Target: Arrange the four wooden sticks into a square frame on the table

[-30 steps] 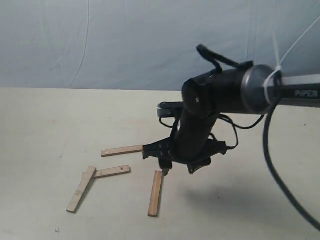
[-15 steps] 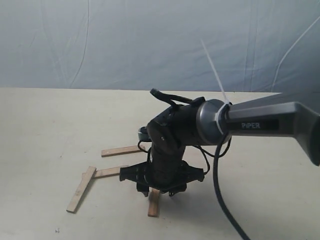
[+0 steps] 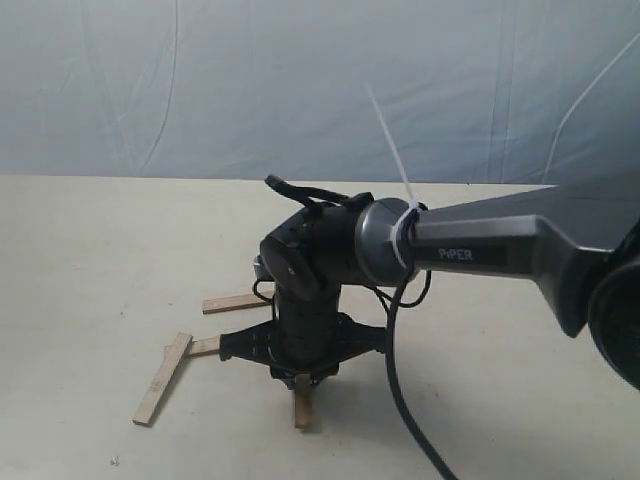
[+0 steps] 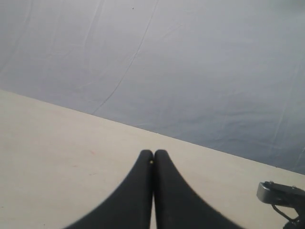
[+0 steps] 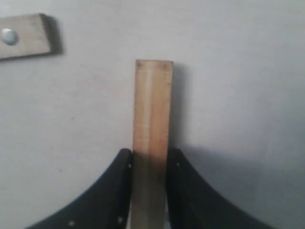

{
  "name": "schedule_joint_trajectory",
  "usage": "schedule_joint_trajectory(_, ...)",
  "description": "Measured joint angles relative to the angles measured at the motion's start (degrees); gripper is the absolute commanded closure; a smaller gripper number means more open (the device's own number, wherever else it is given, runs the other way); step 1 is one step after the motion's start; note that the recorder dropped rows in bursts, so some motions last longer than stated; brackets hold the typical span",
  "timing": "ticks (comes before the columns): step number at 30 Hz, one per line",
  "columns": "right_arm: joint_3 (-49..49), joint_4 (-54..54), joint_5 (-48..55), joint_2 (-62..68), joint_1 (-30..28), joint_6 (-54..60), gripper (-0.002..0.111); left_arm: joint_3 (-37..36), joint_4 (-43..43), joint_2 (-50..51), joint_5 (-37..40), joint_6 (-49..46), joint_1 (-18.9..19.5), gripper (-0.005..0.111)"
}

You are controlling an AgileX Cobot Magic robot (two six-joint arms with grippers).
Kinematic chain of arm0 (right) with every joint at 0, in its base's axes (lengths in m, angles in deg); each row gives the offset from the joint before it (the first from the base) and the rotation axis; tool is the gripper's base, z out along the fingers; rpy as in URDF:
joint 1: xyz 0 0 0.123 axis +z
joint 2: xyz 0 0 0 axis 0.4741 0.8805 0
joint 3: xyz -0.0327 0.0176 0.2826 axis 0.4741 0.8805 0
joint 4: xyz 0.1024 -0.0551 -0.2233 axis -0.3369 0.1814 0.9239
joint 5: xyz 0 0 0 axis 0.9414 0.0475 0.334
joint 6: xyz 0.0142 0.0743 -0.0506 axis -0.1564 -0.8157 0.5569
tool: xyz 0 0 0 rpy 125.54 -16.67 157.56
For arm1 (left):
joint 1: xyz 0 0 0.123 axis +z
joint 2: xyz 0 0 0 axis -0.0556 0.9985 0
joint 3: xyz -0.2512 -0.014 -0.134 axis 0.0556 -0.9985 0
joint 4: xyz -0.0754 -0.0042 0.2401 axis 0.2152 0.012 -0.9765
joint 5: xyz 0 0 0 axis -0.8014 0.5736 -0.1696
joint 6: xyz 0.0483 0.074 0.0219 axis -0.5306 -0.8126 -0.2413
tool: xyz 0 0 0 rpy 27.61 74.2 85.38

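Four wooden sticks lie on the table [image 3: 90, 250]. One stick [image 3: 302, 408] [image 5: 152, 105] runs lengthwise between the fingers of my right gripper [image 3: 304, 380] [image 5: 148, 153], which points straight down and is shut on it, both fingers pressing its long edges. A second stick [image 3: 161, 378] lies free at the left. A third stick [image 3: 203, 346] touches its upper end and is partly hidden behind the gripper; its holed end [image 5: 25, 34] shows in the right wrist view. The fourth stick [image 3: 233, 301] lies farther back. My left gripper [image 4: 153, 153] is shut on nothing above bare table.
The right arm [image 3: 470, 250] reaches in from the right and across the middle, with a black cable [image 3: 395, 370] hanging in front. A blue-grey backdrop sheet [image 3: 300, 80] closes the far side. A grey metal part [image 4: 281, 193] shows at the edge of the left wrist view.
The right arm swung left and came down over the front stick; its fingers now sit on both sides of that stick. The other three sticks have not moved.
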Motion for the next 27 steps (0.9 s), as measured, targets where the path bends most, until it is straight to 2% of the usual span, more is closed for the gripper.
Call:
schedule_joint_trajectory(10,-8.05,-0.37,-0.41,0.38,2.53,0.00,0.109,0.00,0.00,0.00,0.00,0.00,0.00,0.107)
schedule_joint_trajectory(20,-8.71,-0.86,-3.38,4.11,2.89,-2.50,0.109,0.00,0.00,0.00,0.00,0.22,0.00,0.107)
schedule_joint_trajectory(27,-8.71,1.06,-5.33,4.60,4.56,-9.08,0.109,0.00,0.00,0.00,0.00,0.22,0.00,0.107)
